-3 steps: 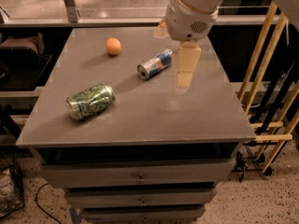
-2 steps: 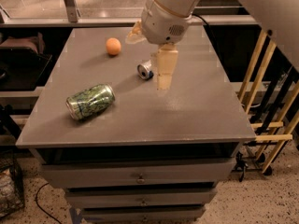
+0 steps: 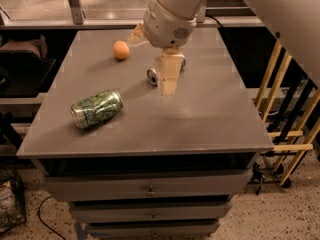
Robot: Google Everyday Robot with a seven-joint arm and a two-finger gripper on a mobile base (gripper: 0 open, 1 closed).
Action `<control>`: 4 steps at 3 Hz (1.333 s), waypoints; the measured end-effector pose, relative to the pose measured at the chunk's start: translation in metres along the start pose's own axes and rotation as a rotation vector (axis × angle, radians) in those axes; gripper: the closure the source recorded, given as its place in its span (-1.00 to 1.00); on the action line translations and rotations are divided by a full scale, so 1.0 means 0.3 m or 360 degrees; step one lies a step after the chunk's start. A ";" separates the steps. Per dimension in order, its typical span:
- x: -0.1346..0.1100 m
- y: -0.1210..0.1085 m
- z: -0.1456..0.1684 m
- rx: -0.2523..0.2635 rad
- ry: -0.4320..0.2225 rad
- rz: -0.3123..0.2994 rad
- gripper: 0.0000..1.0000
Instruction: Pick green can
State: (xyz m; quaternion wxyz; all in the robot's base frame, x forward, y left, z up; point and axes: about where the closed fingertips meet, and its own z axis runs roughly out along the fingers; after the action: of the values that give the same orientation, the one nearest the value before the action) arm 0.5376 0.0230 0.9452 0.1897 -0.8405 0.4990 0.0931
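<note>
Company on the grey desk (image 3: 200, 119) is thin: one orange ball (image 3: 120, 49) sits toward the back left, and one slim blue-and-silver can (image 3: 152, 75) lies on its side near the middle, its silver end showing just to the left of my hand (image 3: 167, 81) while its middle is hidden behind me. My hand hangs pointing down over the centre of the desk, below the bulky white wrist housing (image 3: 167, 19), and it is released; it is grasping nothing that I can see. The count stands at two cans, one ball and three drawer fronts (image 3: 150, 189) stacked under the desk top, with pale wooden rails (image 3: 280, 109) leaning off the right side. The green can (image 3: 97, 108) lies on its side on the front left part of the desk, well apart from my hand, with only bare desk top between us. Its long axis runs from the front left toward the back right, and one silver end faces the front left corner. The ball is behind it, well apart.
</note>
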 end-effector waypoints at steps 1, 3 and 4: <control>-0.075 -0.075 0.094 -0.0069 -0.0008 -0.0153 -1.00; -0.213 -0.175 0.270 -0.0135 0.0045 -0.0362 -1.00; -0.219 -0.187 0.359 -0.0180 0.0072 -0.0387 -1.00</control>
State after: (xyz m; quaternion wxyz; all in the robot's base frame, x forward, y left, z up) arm 0.5583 0.1442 0.8825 0.1407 -0.9059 0.3916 0.0784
